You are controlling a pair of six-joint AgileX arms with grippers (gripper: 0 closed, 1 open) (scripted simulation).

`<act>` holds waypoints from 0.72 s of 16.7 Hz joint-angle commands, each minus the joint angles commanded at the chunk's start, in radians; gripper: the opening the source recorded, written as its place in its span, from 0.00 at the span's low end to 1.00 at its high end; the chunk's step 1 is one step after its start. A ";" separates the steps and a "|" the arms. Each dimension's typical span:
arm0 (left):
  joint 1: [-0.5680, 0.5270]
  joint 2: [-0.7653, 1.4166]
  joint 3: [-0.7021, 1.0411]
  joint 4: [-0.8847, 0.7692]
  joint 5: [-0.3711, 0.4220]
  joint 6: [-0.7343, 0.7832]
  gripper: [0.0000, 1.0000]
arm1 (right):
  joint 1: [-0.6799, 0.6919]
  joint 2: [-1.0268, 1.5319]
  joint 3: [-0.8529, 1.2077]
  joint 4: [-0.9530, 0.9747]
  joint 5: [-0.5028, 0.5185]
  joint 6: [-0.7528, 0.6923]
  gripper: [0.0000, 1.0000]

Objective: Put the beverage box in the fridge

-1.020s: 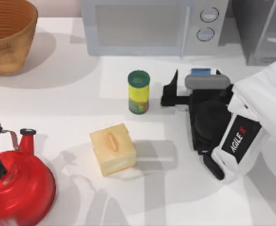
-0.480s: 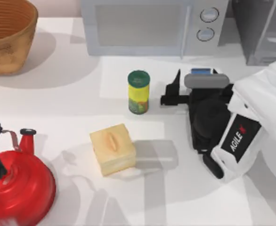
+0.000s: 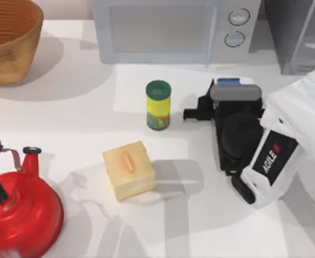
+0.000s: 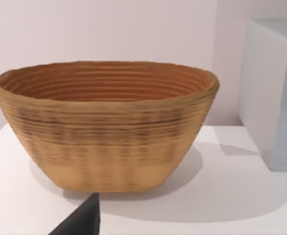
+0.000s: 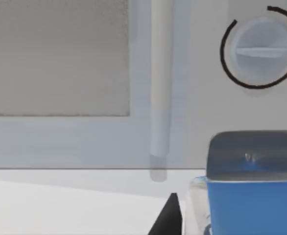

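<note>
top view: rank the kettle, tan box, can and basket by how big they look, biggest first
1. Basket and kettle: both cut off by the frame and look about alike, so no order between them.
2. Tan box.
3. Can, smallest.

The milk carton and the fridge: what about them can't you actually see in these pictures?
- Beverage box: in the top view the right arm's grey wrist block covers all but a blue strip; the right wrist view's edge cuts it off, so no lettering shows.
- Fridge: cut off by the top view's corner.
- Right tool: whether it grips the carton is hidden.
</note>
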 joint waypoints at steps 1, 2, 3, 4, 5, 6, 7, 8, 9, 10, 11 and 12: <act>0.000 0.000 0.000 0.000 0.000 0.000 1.00 | 0.000 0.000 0.000 0.000 0.000 0.000 0.02; 0.000 0.000 0.000 0.000 0.000 0.000 1.00 | 0.000 0.000 0.000 0.000 0.000 0.000 0.00; 0.000 0.000 0.000 0.000 0.000 0.000 1.00 | 0.000 0.000 0.000 0.000 0.000 0.000 0.00; 0.000 0.000 0.000 0.000 0.000 0.000 1.00 | 0.000 0.000 0.000 0.000 0.000 0.000 0.00; 0.000 0.000 0.000 0.000 0.000 0.000 1.00 | 0.000 0.000 0.000 0.000 0.000 0.000 0.00; 0.000 0.000 0.000 0.000 0.000 0.000 1.00 | 0.000 0.000 0.000 0.000 0.000 0.000 0.00; 0.000 0.000 0.000 0.000 0.000 0.000 1.00 | 0.000 0.000 0.000 0.000 0.000 0.000 0.00; 0.000 0.000 0.000 0.000 0.000 0.000 1.00 | 0.000 0.000 0.000 0.000 0.000 0.000 0.00; 0.000 0.000 0.000 0.000 0.000 0.000 1.00 | 0.000 0.000 0.000 0.000 0.000 0.000 0.00; 0.000 0.000 0.000 0.000 0.000 0.000 1.00 | 0.002 -0.001 -0.001 0.000 0.000 0.001 0.00; 0.000 0.000 0.000 0.000 0.000 0.000 1.00 | 0.001 -0.004 -0.002 -0.002 0.000 0.001 0.00; 0.000 0.000 0.000 0.000 0.000 0.000 1.00 | -0.001 -0.016 -0.006 -0.015 0.000 0.001 0.00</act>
